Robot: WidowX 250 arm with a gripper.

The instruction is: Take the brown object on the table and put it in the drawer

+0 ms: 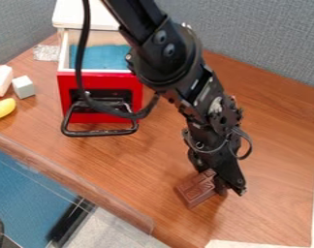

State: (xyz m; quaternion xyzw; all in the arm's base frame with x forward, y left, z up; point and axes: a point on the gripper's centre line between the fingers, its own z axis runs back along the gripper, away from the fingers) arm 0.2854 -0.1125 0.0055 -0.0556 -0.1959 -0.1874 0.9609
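In the camera view the black gripper (228,188) hangs low over the table, right of centre, at the right end of the brown object (195,192). That object looks like a segmented chocolate bar lying on the wood, its right end partly hidden by the gripper. Whether the gripper holds it cannot be made out. At the upper left stands the drawer (65,104), pulled out, with a red front, a black wire handle and a blue inside bottom.
A yellow banana-like object (2,109), a pale block (23,87) and a white and red piece (0,78) lie at the left. The table's front edge (69,176) runs diagonally at the lower left. Grey partitions (263,34) stand behind.
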